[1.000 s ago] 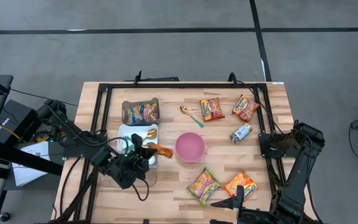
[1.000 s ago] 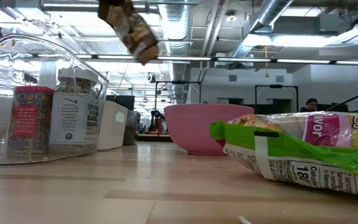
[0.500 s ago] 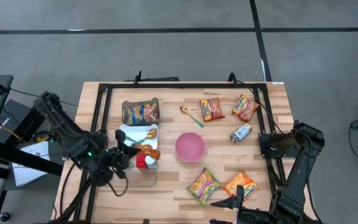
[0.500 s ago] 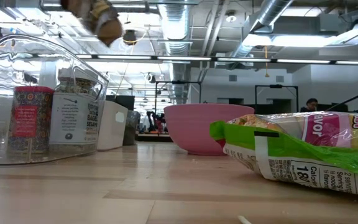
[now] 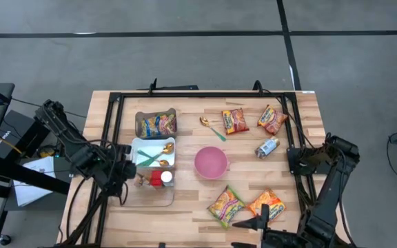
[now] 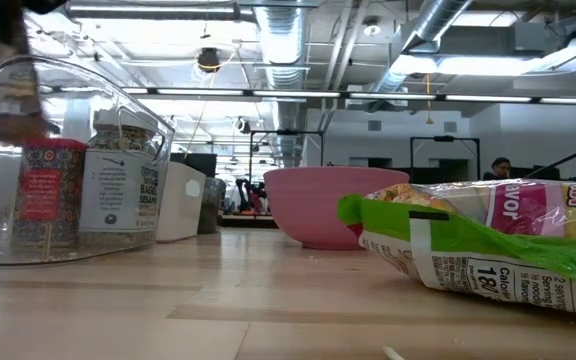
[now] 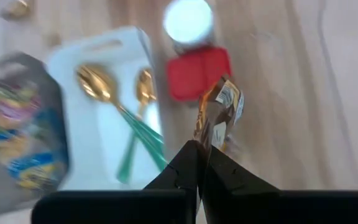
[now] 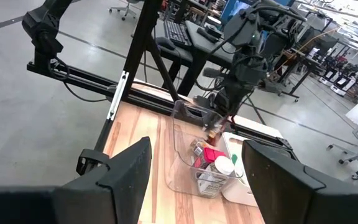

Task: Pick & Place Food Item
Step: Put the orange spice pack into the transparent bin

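Now left pincer [image 7: 199, 163] grips snack wrapper [image 7: 219, 115] (above clear bin [image 5: 150, 193]); right pincer [image 8: 194, 180] open

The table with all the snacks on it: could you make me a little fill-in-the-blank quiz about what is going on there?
1. The left gripper is shut on a small snack ____.
2. The bowl in the middle of the table is ____ in colour.
3. The white tray holds two gold ____ with green handles.
4. The right gripper holds ____.

Missing words: packet; pink; spoons; nothing
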`<state>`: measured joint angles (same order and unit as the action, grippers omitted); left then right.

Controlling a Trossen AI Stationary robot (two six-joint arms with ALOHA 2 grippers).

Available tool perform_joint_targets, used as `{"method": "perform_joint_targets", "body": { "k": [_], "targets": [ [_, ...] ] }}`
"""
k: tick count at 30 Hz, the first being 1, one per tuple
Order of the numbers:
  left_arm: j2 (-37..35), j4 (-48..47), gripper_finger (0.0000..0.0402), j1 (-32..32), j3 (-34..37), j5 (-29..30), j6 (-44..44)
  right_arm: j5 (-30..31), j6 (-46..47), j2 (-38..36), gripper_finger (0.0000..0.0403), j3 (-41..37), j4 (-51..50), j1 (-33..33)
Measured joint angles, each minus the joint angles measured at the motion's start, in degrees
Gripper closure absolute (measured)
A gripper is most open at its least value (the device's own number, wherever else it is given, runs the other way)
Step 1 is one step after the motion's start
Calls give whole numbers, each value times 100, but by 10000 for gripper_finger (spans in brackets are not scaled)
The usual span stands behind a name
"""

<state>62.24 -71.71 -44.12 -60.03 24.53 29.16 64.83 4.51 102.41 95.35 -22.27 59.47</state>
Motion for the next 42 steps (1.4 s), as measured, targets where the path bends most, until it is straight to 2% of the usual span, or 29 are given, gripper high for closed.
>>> {"method": "perform_joint_targets", "body": {
  "k": [6,12,19,27,32,37,42],
  "targets": [
    [3,-170,401,0,0,-633,490,-13,1,0,159,0,-19,-59],
    [236,-1115,401,0,0,-861,1415,-23,159,0,159,2,-175,-73],
    [766,-1137,401,125,0,-1575,1887,-25,258,0,159,2,-279,-73],
    [1652,-1143,401,577,0,-2117,1922,-25,258,0,159,2,-301,-73],
    [2075,-1131,401,817,0,-2270,1642,-25,255,0,159,2,-307,-73],
    [2157,-1142,397,1038,0,-2284,1618,-27,256,0,159,2,-362,-73],
    [2030,-1150,367,1176,0,-2161,1614,-27,258,0,159,2,-389,-73]
  ]
}}
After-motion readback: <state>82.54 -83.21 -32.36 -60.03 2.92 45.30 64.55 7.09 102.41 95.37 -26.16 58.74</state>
